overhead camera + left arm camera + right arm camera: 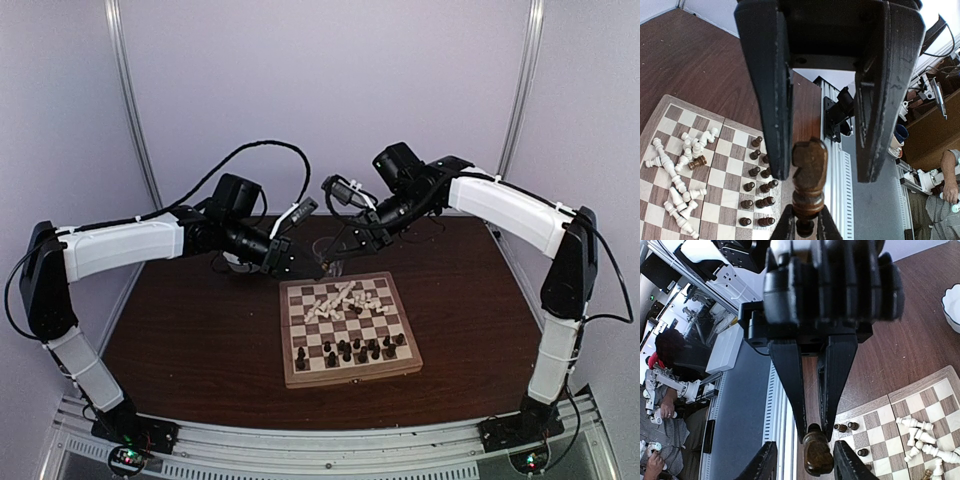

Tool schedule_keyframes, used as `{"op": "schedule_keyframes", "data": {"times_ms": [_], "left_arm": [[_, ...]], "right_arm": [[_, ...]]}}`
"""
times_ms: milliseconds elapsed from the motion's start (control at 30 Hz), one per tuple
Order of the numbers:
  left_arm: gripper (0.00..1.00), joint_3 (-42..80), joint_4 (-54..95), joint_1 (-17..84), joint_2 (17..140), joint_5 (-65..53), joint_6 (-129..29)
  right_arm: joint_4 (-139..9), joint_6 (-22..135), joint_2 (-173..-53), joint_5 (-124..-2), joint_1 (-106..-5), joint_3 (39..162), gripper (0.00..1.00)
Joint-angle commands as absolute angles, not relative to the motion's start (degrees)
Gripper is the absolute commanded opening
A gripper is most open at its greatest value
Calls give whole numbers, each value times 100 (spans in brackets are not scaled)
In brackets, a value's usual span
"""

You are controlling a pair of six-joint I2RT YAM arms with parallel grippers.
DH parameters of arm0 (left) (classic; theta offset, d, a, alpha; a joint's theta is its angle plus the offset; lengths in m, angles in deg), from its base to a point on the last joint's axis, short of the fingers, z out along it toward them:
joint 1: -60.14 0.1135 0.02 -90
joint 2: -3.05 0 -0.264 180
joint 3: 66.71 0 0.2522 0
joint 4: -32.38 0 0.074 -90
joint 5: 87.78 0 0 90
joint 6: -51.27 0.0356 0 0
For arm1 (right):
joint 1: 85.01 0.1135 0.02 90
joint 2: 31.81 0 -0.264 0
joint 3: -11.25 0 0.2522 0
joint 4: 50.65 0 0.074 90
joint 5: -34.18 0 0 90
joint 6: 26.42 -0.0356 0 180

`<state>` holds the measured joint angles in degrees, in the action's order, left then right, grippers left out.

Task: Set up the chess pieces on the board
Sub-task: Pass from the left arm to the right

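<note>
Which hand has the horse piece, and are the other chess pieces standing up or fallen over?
Left hand: shut on the dark knight.
Right hand: open around the knight's head.
White pieces: tumbled on the board's far half.
Dark pieces: mostly standing, near rows.

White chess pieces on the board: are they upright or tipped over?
Tipped over. The white pieces lie on their sides in a loose heap on the far half of the board.
</note>
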<state>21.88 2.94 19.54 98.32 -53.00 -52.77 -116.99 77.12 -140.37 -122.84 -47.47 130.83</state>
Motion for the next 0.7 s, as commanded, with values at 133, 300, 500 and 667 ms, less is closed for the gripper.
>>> {"op": "schedule_keyframes", "data": {"times_ms": [133,300,500,667], "left_arm": [[5,2387,317,1964,9751,-5246,-5151],[5,2386,306,1964,9760,-5243,-5148],[5,2393,263,1962,9776,-5191,-5130],[5,2449,101,1963,9760,-5060,-5001]], "right_arm": [[-11782,7841,-13948,-12129,-4696,12969,34],[-11760,7842,-13957,-12129,-4696,12977,22],[-11825,7920,-13944,-12028,-4696,13015,9],[-12024,8146,-13727,-11697,-4900,13091,6]]}}
